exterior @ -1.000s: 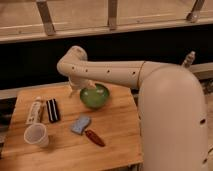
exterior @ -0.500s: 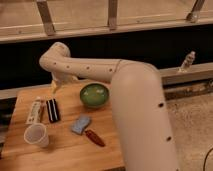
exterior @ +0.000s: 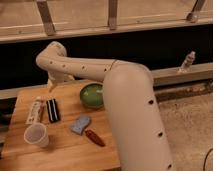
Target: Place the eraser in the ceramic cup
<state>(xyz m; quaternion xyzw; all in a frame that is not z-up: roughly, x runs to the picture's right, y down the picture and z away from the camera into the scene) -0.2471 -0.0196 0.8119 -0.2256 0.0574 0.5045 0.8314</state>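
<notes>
We see the robot's big pale arm (exterior: 125, 100) filling the right half of the view and reaching leftward over the wooden tabletop (exterior: 65, 155). A green bowl (exterior: 92, 95) sits near the back of the tabletop, partly behind the arm. The ceramic cup (exterior: 36, 135) stands upright near the front left corner, its mouth facing up. A blue-grey pad (exterior: 80, 125) lies near the middle, with a small red item (exterior: 94, 137) just in front of it to the right. The eraser (exterior: 52, 110) lies flat on the left side, behind the cup and apart from it, just beside a white tube-like item (exterior: 35, 110). The gripper (exterior: 52, 83) hangs at the arm's far left end, above the tabletop's back edge. The eraser lies in front of and below the jaws, untouched by them. The jaws are open.
</notes>
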